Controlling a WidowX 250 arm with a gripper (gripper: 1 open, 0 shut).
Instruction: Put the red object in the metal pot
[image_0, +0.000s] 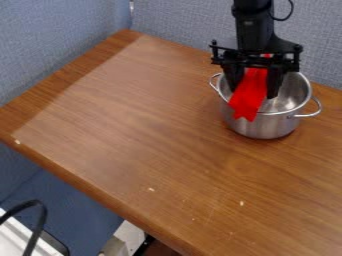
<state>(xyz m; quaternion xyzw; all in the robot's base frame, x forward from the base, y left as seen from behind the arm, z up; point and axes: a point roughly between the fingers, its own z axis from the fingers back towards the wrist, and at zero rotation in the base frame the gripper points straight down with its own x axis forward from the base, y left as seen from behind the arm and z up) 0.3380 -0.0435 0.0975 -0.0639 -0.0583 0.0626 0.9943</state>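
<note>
- Hand (254, 76): closed on the red object (249, 96), one finger each side of its upper part; looks clamped, not just resting on it.
- Key relation: red object hangs down from the hand, over the near-left part of the metal pot (274, 127) as the camera sees it.
- Long axis: mostly up and down, tilted, lower end leaning toward the camera's left and nearer side. Not lying flat.
- Lower end overlaps the pot's near rim and front wall in view. Can't tell if it touches the rim, hangs in front of it, or is just above.
- Most of the opening is on the camera's right of the bar, so the bar looks off center, my read.
- Only one arm here, already at the pot; no choice of arm.
- Next move, judged: bring the lower end inward over the opening, away from the near rim, then lower and let go. Opening now could leave the bar leaning on the rim or dropping outside onto the desk (147, 130).
- Task judged late but not done: bar picked up, not released in the pot.
- Red object looks: bright red, plain, matte, flat and long; top partly hidden by the dark fingers.
- Pot: shiny metal, round, loop handles at the sides, upright on the desk.
</note>
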